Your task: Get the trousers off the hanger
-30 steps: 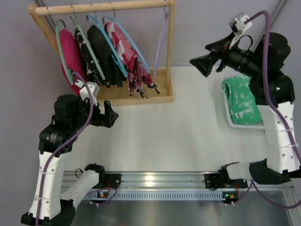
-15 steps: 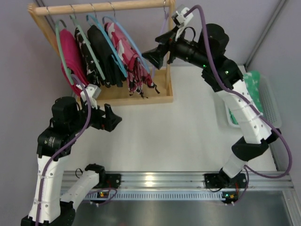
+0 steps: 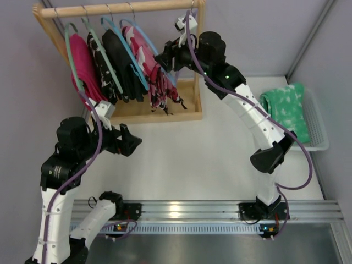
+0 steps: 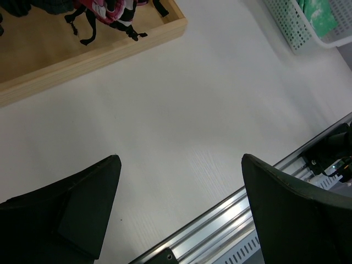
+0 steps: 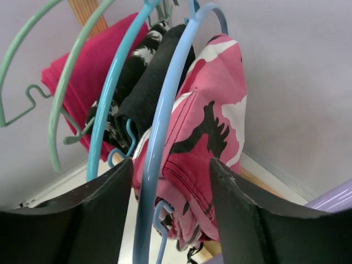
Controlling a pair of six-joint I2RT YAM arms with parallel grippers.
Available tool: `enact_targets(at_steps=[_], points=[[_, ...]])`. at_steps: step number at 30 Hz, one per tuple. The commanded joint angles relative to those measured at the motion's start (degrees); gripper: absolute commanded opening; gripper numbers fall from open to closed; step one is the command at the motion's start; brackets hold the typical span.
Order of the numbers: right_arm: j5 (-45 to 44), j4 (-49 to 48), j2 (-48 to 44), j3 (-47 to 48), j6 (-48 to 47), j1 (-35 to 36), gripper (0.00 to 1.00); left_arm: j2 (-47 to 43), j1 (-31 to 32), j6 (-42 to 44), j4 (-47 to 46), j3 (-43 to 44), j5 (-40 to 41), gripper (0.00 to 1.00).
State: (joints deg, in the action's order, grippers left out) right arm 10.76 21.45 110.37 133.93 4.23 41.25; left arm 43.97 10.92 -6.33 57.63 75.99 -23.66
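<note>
- On the wooden rack point(image 3: 196, 60) at the far-left corner of the worktop point(image 3: 209, 148), the trousers point(image 3: 155, 82) hang folded over the hanger point(image 3: 155, 53). It is the rightmost loaded hanger on the rail point(image 3: 121, 7), with a lilac hanger point(image 3: 190, 44) just beyond it.
- The overhead camera alone shows both arms. The right claw point(image 3: 161, 62) reaches in at the hanger's right arm, while the left claw point(image 3: 129, 144) hangs over bare worktop well short of the rack.
- Only the right wrist view shows the claw's setting. Its jaws stand partly open, astride the light-blue arm of the hanger point(image 5: 165, 104) and the fold of the trousers point(image 5: 217, 104). They clamp nothing, though the left finger point(image 5: 82, 220) is very near the arm.
- That view also shows a black garment point(image 5: 157, 71) on a second blue hanger point(image 5: 113, 93), and a magenta garment point(image 5: 82, 77) behind teal-green hangers point(image 5: 66, 88).
- The left wrist view shows the left claw point(image 4: 180, 158) wide open and empty. The black cords point(image 4: 88, 30) dangle over the rack's base board point(image 4: 82, 60).
- From above, the hanger's long axis runs diagonally from the rail down to the right. The trousers follow it, legs and cords pointing down at the base.
- A basket point(image 3: 318, 135) with green cloth point(image 3: 283, 107) sits far right.
</note>
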Motion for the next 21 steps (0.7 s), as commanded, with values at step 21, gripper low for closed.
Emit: enact_targets(at_steps=[21], points=[[17.36,-10.45,0.46,-3.32,29.33,-0.38,0.32,0.07,-0.37,-2.46,-1.90,1.36,-2.62,0.98]])
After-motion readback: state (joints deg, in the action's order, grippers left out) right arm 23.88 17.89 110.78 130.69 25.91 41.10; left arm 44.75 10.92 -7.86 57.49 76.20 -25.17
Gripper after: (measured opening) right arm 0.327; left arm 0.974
